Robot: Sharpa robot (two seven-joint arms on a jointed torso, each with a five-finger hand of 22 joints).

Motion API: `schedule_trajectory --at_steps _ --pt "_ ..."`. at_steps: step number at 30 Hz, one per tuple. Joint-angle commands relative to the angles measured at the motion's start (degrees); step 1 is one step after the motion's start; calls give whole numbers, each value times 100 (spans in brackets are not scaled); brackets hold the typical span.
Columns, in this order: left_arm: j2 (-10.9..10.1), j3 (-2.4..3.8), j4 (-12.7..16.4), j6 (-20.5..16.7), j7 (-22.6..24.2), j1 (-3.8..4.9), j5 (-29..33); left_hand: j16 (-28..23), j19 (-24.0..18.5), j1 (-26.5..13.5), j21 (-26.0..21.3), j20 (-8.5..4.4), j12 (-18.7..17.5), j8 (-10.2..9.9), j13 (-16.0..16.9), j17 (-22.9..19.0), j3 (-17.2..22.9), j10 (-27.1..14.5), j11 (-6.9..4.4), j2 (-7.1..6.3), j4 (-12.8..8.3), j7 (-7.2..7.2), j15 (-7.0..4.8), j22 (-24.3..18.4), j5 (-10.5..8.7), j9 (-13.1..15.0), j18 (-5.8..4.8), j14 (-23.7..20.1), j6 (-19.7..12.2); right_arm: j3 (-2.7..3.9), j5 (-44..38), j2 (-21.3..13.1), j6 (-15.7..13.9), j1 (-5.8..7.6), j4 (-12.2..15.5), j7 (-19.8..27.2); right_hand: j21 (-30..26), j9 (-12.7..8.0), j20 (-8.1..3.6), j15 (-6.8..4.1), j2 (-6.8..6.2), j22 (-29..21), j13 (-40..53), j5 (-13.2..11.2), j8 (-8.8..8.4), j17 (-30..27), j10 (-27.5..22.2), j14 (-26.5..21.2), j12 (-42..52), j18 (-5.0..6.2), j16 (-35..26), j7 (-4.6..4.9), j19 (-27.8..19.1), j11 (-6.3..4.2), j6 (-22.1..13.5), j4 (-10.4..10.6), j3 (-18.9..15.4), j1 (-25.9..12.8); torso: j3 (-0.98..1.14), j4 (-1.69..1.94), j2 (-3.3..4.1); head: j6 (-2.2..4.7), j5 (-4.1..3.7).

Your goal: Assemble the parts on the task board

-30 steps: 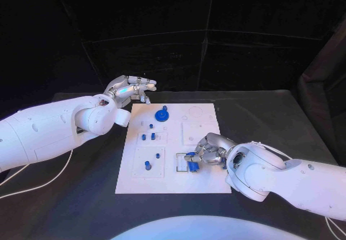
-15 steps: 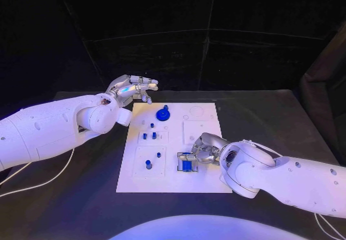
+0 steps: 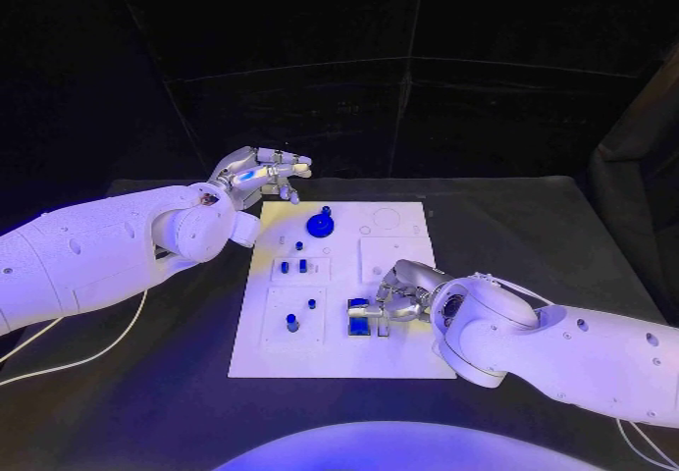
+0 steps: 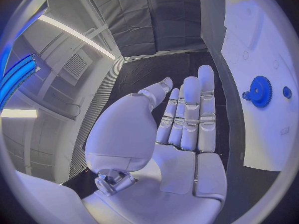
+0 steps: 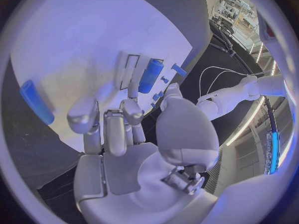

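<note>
The task looks partway done. On the task board [image 3: 396, 343] a blue gear [image 3: 320, 226] sits at the far end and small pegs [image 3: 291, 266] stand in the middle blocks. The right hand [image 3: 400, 295] works at a blue cylinder [image 3: 359, 317] lying in its near slot; whether its fingers grip it cannot be told. The left hand [image 3: 260, 172] hovers off the board's far corner, fingers straight and together, holding nothing.

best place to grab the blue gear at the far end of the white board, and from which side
Grip the blue toothed gear by its rim, coming straight down from above: it lies flat on the white task board, a small blue gear sitting beside its rim. The open left hand hovers just beyond the board's far left corner, closest to it.
</note>
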Motion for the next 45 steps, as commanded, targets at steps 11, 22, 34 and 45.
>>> schedule_trajectory --at_steps 11,22,34,45 --pt "0 3 10 89 -15 9 14 7 -7 -64 -34 23 41 28 -12 -18 -12 -42 7 10 19 3 3 -15 8 -7 79 -65 -39 2 -301 -67 82 6 163 100 -29 82 1 -1 287 37 -7 359 -4 87 -29 338 -73 -42 -32 -13 1 -2 -42 -231 400 674 5 -7 4 -18 -7" --pt "6 3 3 97 -28 9 14 7 -7 -64 -34 23 41 28 -12 -18 -12 -42 7 10 19 3 3 -15 8 -7 79 -65 -39 1 -811 7 255 6 100 72 2 216 -20 -25 547 142 76 240 92 158 22 352 -69 -59 -4 -42 35 -32 42 -847 468 1607 -1 6 3 -17 -30" --pt "3 3 -17 91 -38 8 14 8 -8 -63 -37 24 45 29 -13 -23 -12 -49 7 12 19 3 4 -19 8 -8 80 -69 -43 3 -57 -491 -280 11 367 985 -83 248 -6 -5 583 -15 -99 736 33 31 -87 321 -312 -34 -89 -14 -33 -6 -79 -617 152 1174 3 -12 -6 4 -101" --pt "5 2 -23 85 -9 6 13 8 -8 -63 -37 24 45 29 -13 -23 -12 -49 7 12 19 3 4 -19 8 -8 80 -69 -43 1 1749 -1724 -81 280 536 2067 -435 -35 131 144 923 -616 -524 1095 -502 -272 -350 263 -806 63 -320 208 -290 173 -495 -923 187 1747 9 -35 -2 15 -284"
